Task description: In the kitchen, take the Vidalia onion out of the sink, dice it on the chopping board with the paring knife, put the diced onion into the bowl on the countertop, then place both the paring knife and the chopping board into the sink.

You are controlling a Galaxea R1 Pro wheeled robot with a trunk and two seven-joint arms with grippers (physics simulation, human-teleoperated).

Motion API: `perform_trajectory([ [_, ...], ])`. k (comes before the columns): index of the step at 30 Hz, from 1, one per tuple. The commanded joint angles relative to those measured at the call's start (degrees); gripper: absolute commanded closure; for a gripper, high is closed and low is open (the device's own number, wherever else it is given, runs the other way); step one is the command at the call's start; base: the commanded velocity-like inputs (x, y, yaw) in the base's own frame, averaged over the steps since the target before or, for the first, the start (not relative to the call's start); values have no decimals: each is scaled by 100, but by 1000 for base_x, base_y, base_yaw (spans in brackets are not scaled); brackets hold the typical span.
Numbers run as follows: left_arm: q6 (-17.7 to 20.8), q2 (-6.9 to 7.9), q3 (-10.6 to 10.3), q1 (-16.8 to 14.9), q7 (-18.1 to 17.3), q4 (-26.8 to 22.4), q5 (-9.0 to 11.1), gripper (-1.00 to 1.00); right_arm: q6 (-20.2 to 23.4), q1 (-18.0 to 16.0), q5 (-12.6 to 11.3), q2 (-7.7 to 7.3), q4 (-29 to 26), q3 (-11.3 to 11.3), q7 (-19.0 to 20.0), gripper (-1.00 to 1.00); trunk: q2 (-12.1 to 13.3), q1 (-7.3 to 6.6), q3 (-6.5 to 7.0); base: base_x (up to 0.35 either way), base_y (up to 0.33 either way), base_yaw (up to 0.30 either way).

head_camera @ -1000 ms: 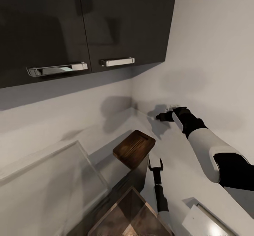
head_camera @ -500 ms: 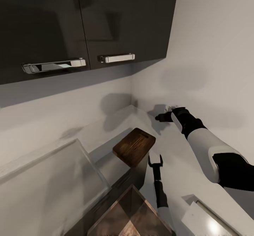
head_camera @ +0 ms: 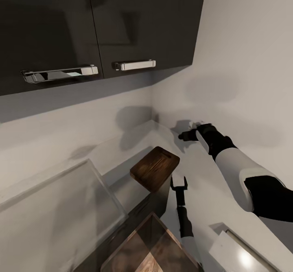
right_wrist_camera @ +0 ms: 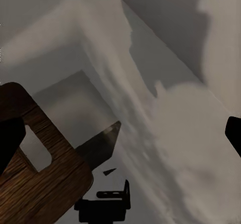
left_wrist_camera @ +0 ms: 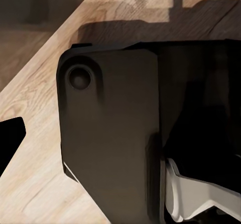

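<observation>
The dark brown chopping board (head_camera: 155,167), its slot hole toward the wall corner, sits tilted on the glossy grey countertop (head_camera: 203,174). The right wrist view shows the chopping board (right_wrist_camera: 37,176) and its slot close up. My left gripper (head_camera: 179,179) is out of the head view, down over the wooden floor. My right gripper (head_camera: 185,134) reaches over the counter to the wall corner beyond the board. Its fingertips (right_wrist_camera: 9,138) are spread wide with nothing between them. The onion, paring knife and sink are out of view.
Dark upper cabinets (head_camera: 122,19) with chrome handles hang above the corner. A clear glass-like panel (head_camera: 61,207) lies at the lower left. A white glossy squarish thing (head_camera: 240,255), possibly the bowl, is cut off at the lower right. The left wrist view looks down on a wooden floor (left_wrist_camera: 35,108).
The whole head view has drifted slightly, so the camera moved. My right gripper has edged a little toward the wall corner. The board keeps its place on the counter.
</observation>
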Motion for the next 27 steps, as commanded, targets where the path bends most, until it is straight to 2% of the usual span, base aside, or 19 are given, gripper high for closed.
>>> perform_trajectory([
  [1, -9, -4, 24, 2, 13, -5, -60, -100, 32, -7, 6, 4, -12, 62, 21, -100, -11, 3, -10, 0, 0, 0],
  [4, -9, -10, 24, 2, 13, -1, -61, -100, 41, -10, 13, 68, -36, 187, 16, -100, -11, 3, -11, 0, 0, 0],
  [6, -9, -12, 24, 2, 13, 1, -60, -100, 53, -10, 19, 176, -48, 261, 2, -100, -11, 3, -11, 0, 0, 0],
  [13, -12, -13, 24, 2, 13, 2, -63, -100, 59, -12, 24, 463, -55, 318, -22, -100, -11, 3, -11, 0, 0, 0],
  [18, -13, -13, 24, 2, 13, 2, -68, -100, 10, -5, 20, 496, -123, 330, 13, -100, -11, 3, -11, 0, 0, 0],
  [27, -9, -16, 24, 2, 13, 27, -68, -100, -4, -2, 16, 451, -278, 340, 14, -100, -11, 3, -11, 0, 0, 0],
])
